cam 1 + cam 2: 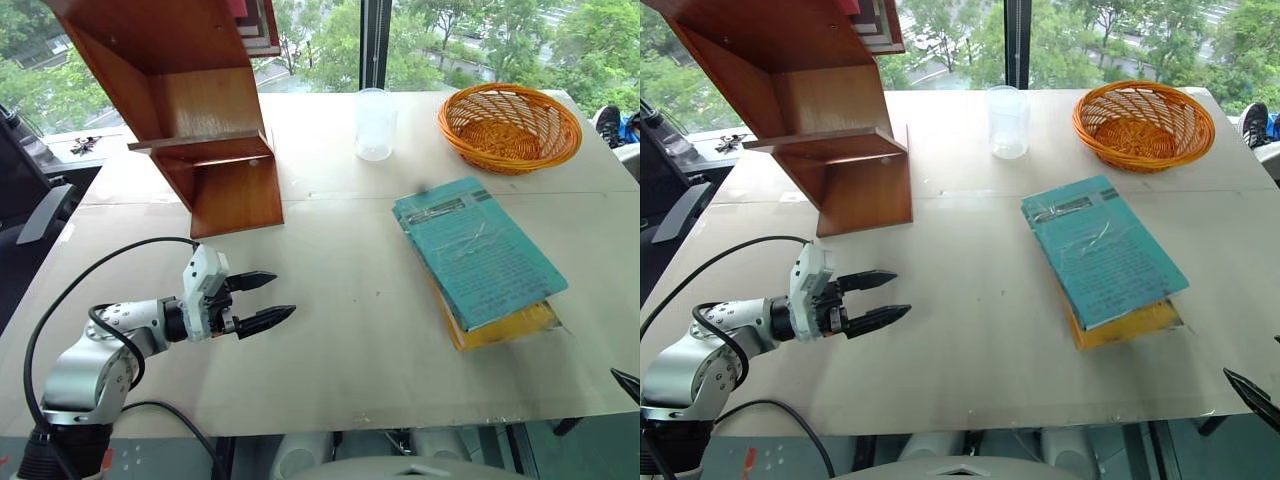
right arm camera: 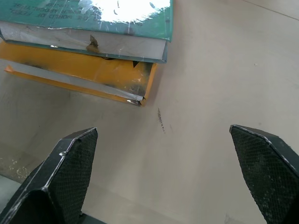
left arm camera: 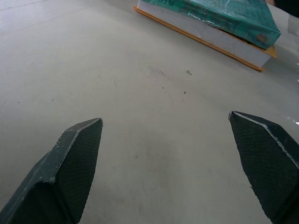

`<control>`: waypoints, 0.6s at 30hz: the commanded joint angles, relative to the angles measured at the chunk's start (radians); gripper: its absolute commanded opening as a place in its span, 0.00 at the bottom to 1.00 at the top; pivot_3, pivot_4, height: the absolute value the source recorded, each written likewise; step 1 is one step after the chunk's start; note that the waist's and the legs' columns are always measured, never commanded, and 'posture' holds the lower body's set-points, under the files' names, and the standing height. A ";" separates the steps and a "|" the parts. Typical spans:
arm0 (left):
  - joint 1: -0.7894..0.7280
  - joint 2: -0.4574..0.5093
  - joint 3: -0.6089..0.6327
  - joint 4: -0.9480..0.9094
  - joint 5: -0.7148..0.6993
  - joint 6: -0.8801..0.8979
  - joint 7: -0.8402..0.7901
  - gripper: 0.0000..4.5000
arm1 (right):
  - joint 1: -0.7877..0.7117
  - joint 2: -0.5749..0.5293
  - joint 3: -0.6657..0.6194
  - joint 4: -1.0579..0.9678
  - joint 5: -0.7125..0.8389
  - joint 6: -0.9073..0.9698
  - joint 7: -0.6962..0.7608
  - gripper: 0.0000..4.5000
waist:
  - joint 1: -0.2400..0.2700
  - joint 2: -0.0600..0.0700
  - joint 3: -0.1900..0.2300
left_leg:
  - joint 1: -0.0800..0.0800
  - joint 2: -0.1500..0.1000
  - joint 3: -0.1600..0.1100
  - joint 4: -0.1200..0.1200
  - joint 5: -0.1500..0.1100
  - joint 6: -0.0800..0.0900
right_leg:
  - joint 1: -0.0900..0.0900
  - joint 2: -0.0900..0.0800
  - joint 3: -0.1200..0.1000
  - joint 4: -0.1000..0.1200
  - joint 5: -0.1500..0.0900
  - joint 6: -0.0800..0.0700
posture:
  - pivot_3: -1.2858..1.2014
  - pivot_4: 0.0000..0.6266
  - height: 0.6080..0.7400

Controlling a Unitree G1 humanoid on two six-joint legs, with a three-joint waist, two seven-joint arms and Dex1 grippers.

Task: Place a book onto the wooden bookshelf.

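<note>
- While nothing was yet held, the left gripper [image 1: 262,301] hovered over bare table [image 1: 340,330], its black fingers spread wide and empty, aimed toward the books and well apart from them.
- Right gripper [image 2: 163,172]: fingers likewise spread wide, empty, just short of the stack's near corner.
- The book [image 1: 480,250]: teal hardcover, flat on top of the yellow book [image 1: 505,328], on the robot's right half of the table, near the orange wicker basket [image 1: 510,125].
- Orientation: long axis ran diagonally, from the far end nearer the plastic cup [image 1: 375,124] to the near end toward the table's right front; the darker text band lay at the far end.
- The wooden bookshelf [image 1: 200,130]: far left, well apart from the book.
- Risk: the thick teal book lay flat on the yellow book, so the fingers might pinch both volumes, or slide the stack toward the table edge.
- Risk: a one-corner grip would probably let the stiff book tilt or slip during the long carry to the shelf.
</note>
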 commanded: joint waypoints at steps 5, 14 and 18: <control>-0.185 -0.072 -0.033 -0.015 -0.051 0.020 0.030 0.99 | -0.198 -0.057 -0.029 -0.169 0.131 0.225 -0.304 1.00 | 0.001 0.001 0.000 | -0.001 0.000 0.000 0.003 0.000 0.000 | 0.000 0.000 0.000 0.001 0.001 -0.001 | 0.52 0.24 1.00; -0.273 -0.083 -0.087 -0.094 -0.085 -0.002 -0.043 1.00 | -0.578 -0.486 0.150 -0.108 0.340 0.691 -0.633 0.88 | -0.012 -0.001 0.001 | -0.001 -0.001 0.002 0.003 0.002 -0.002 | 0.000 0.002 0.000 0.002 0.001 0.000 | 0.52 0.24 1.00; -0.263 -0.091 -0.107 -0.127 -0.079 -0.018 -0.044 1.00 | -0.856 -0.568 0.453 0.016 0.235 0.726 -0.703 0.52 | -0.017 -0.003 0.001 | -0.001 -0.001 0.001 0.003 0.003 -0.004 | 0.000 0.002 -0.001 0.001 0.001 0.000 | 0.52 0.24 1.00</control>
